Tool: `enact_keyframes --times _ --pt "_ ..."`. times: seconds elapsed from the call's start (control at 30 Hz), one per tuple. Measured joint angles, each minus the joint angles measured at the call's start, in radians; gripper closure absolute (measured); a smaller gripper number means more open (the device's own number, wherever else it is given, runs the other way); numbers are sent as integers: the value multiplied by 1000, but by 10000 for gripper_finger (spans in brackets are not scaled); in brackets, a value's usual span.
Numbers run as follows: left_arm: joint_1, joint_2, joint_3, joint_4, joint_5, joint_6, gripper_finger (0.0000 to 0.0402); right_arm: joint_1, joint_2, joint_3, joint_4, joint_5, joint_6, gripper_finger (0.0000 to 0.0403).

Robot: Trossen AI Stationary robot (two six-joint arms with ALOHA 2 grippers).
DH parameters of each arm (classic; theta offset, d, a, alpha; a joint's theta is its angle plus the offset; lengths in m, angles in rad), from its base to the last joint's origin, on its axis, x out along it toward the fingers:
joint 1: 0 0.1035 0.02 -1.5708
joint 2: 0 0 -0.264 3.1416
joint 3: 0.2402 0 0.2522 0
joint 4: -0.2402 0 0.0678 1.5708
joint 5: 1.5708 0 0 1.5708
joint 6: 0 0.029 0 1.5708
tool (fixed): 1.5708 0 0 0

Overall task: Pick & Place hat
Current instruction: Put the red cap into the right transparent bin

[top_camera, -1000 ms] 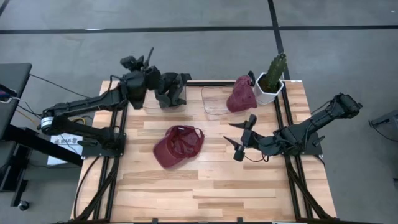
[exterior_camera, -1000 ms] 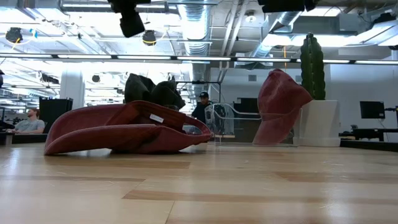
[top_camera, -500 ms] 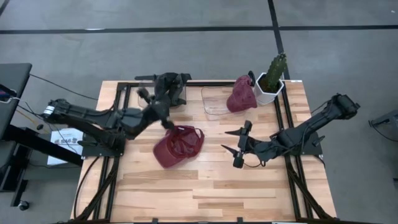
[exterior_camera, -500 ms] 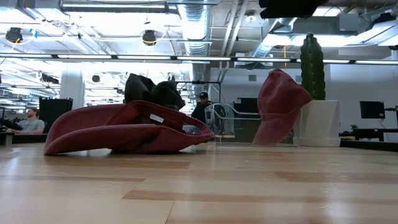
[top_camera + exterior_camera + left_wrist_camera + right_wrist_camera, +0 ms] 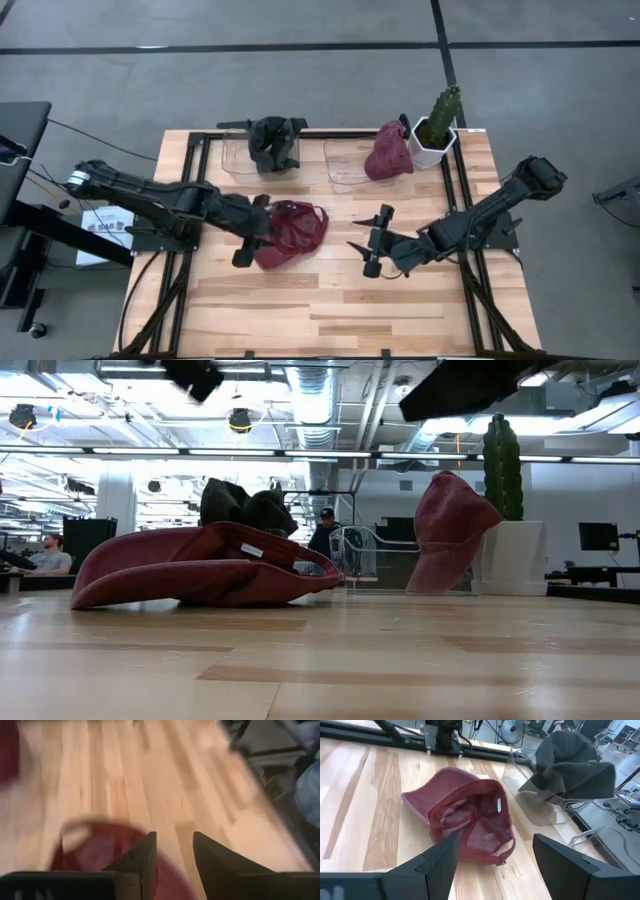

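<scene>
Table [image 5: 330, 300]: maroon hat [image 5: 292, 232] lies upside down at centre, not yet lifted. Two hats already sit on the clear stands behind it. Left gripper [image 5: 250, 232] over its brim side, fingers apart, nothing pinched. Right gripper [image 5: 368, 243] well right of hat, fingers spread, empty.

The near half of the wooden table [image 5: 400, 310] lies bare, giving open passage along the front edge; the middle is taken by the maroon cap [image 5: 292, 232] lying upside down, with the left gripper [image 5: 250, 238] high above its left side and the right gripper [image 5: 369, 243] to its right (a strip of bare wood lies between cap and right gripper); the far edge is crowded by a dark hat [image 5: 275, 143] on a clear stand [image 5: 238, 160], a second maroon hat [image 5: 388, 152] and a potted cactus [image 5: 437, 128].
</scene>
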Motion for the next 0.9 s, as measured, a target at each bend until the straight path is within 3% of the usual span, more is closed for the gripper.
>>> enact_keyframes --times 0.2,0.33,0.47,0.9 --pt "-10 -27 -241 98 -162 -252 276 -4 101 0 87 1 -8 154" --pt "-23 -26 -330 153 -219 -388 276 -14 135 0 110 3 -16 154" --pt "-52 -26 -369 176 -276 -460 276 -18 132 0 106 5 -9 154" --pt "-87 -26 -398 174 -361 -498 276 -13 127 0 106 2 -9 154"
